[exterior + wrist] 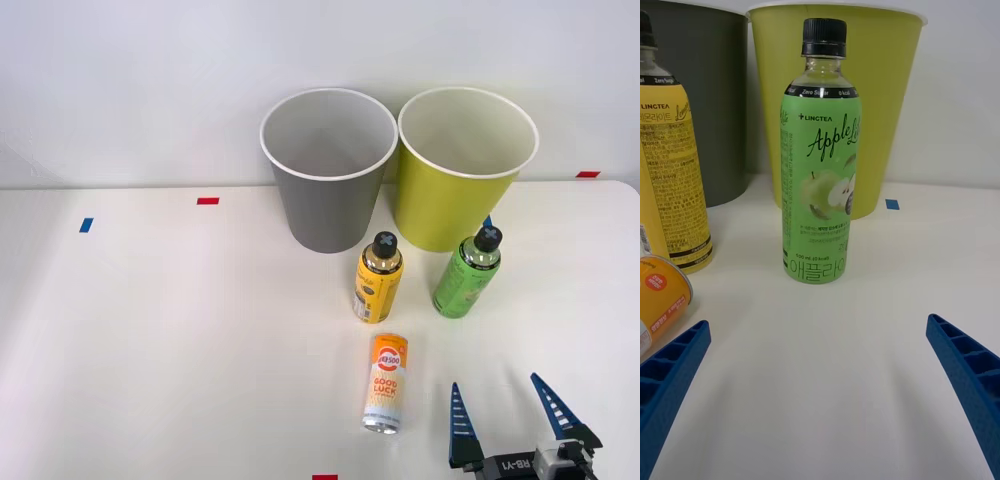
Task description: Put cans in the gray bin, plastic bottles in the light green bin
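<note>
Right gripper (508,400): low at the near edge of the table (150,340), blue ribbed fingers (670,375) spread wide apart, nothing between them, pointed toward the bins. Green bottle (820,150): upright on the table straight ahead of the gripper, black screw cap, green apple label, standing just in front of the light green bin (462,170) and apart from it. Can (385,382): lying on its side, orange fading to white, "GOOD LUCK" lettering, just to the left of the gripper and nearer the table's front edge than the bottles. Yellow bottle (378,280): upright, black cap, yellow label, just beyond the can and beside the green bottle, in front of the gap between the two bins. Gray bin (328,180): upright at the back of the table, white rim, pale inside, immediately left of the light green bin, rims close together. Small tape marks, red (207,201) and blue (86,225), lie on the table farther left.
</note>
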